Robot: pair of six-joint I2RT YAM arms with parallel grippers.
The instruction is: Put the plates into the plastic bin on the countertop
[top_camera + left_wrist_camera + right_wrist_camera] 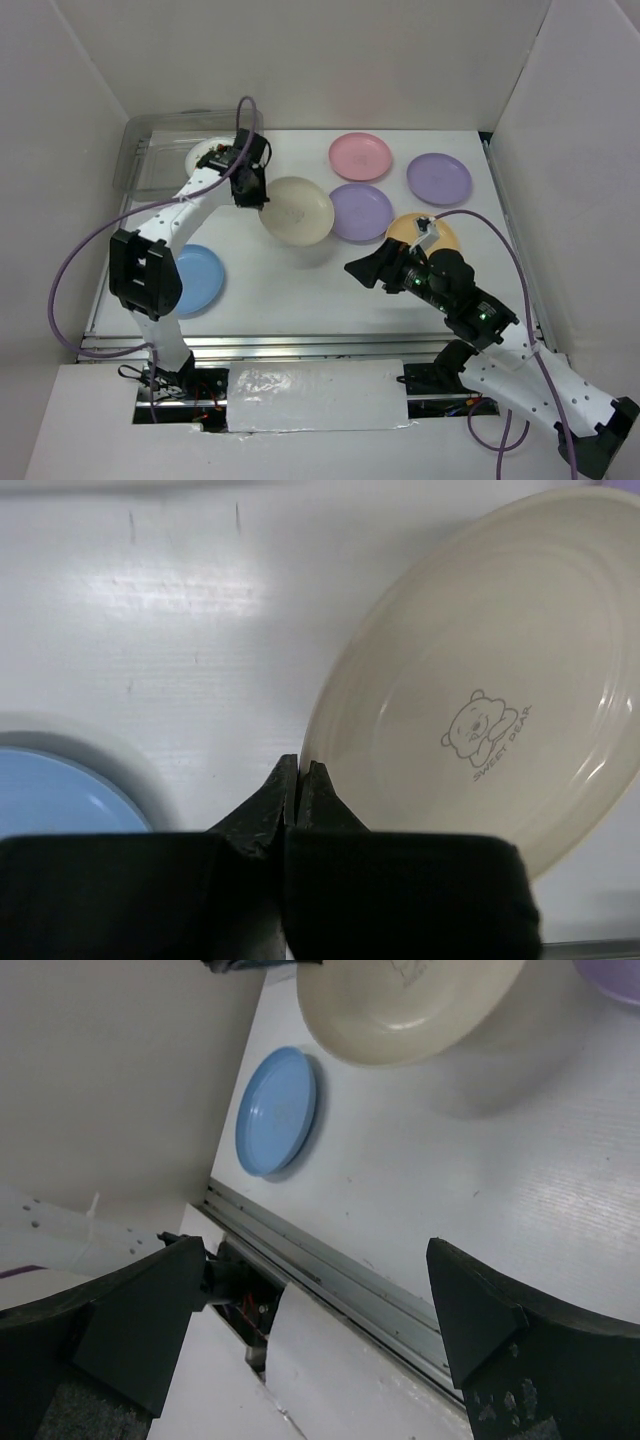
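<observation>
While the top view holds, the left gripper [257, 197] is pinched on the left rim of the cream plate [297, 211], plastic bin [140, 168] just beyond. The right gripper [372, 270] hangs wide, holding nothing.

Left wrist: a thin edge grip, plate tilted, seemingly off the surface [150, 610].

Right wrist: jaws spread, light blue plate [277, 1110] beyond.

Danger: that shallow bite could let the plate pivot, slip, or clip the bin's wall.
</observation>
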